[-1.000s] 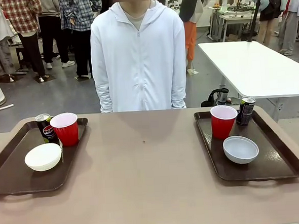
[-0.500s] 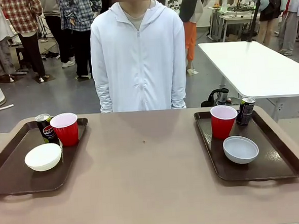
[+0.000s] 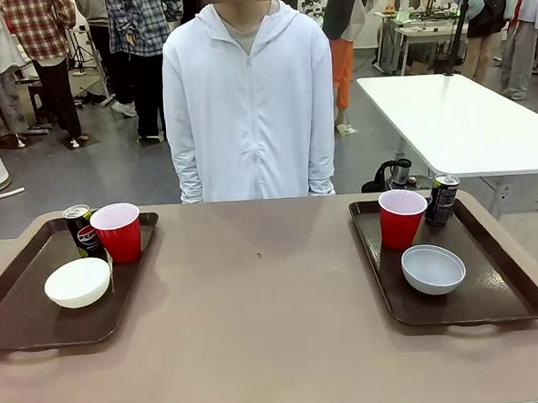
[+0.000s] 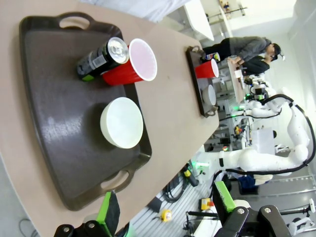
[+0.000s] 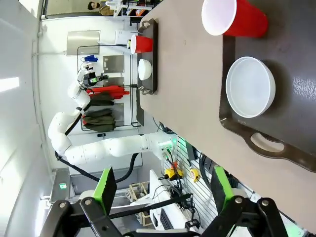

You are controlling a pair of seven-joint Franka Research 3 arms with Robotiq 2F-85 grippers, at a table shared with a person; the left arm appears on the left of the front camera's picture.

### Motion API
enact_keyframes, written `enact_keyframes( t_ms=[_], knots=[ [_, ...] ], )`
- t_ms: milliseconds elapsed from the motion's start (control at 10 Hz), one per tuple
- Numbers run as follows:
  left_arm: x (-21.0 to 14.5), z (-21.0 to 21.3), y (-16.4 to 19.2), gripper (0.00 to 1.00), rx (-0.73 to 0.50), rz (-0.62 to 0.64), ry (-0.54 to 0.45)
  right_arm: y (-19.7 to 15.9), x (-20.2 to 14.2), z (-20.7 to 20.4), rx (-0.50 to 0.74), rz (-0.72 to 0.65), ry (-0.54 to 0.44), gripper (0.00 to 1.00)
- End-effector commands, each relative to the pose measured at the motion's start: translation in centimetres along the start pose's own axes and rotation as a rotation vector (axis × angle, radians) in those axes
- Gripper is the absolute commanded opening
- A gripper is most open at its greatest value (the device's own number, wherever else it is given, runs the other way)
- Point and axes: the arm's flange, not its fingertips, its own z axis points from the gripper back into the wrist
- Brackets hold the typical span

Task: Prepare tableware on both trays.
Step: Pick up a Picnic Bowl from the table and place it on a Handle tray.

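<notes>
In the front view the left tray (image 3: pixel 20 313) carries a dark can (image 3: pixel 79 229), a red cup (image 3: pixel 117 232) and a white bowl (image 3: pixel 77 282). The right tray (image 3: pixel 503 288) carries a red cup (image 3: pixel 402 217), a can (image 3: pixel 442 199) and a pale grey-blue bowl (image 3: pixel 433 268). My left gripper (image 4: pixel 165 210) hangs open above the near end of its tray (image 4: pixel 54 128), with the bowl (image 4: pixel 122 122), cup (image 4: pixel 131 66) and can (image 4: pixel 101 58) beyond it. My right gripper (image 5: pixel 164 187) is open off the table edge, near the bowl (image 5: pixel 250 87) and cup (image 5: pixel 234 17) on its tray (image 5: pixel 296 103).
A person in a white hooded jacket (image 3: pixel 249 102) stands at the far side, arms down. The brown tabletop (image 3: pixel 261 302) lies bare between the trays. A white table (image 3: pixel 456 121) stands behind on the right. The right wrist view shows the left arm (image 5: pixel 98 148) above the table edge.
A green tip at the right edge of the front view has drawn almost out of the picture. The tableware, the trays and the person have stayed put.
</notes>
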Motion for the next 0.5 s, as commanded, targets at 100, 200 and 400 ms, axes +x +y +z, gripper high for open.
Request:
enact_keyframes(
  t_ms=[100,200,400],
  knots=[
    [-0.16,0.25,0.01,1.00,-0.013,-0.018,-0.003,0.09,-0.05,-0.17,0.025,0.014,-0.004,1.00],
    [-0.16,0.25,0.01,1.00,-0.013,-0.018,-0.003,0.09,-0.05,-0.17,0.025,0.014,-0.004,1.00],
    [-0.16,0.25,0.01,1.00,-0.013,-0.018,-0.003,0.09,-0.05,-0.17,0.025,0.014,-0.004,1.00]
  ],
)
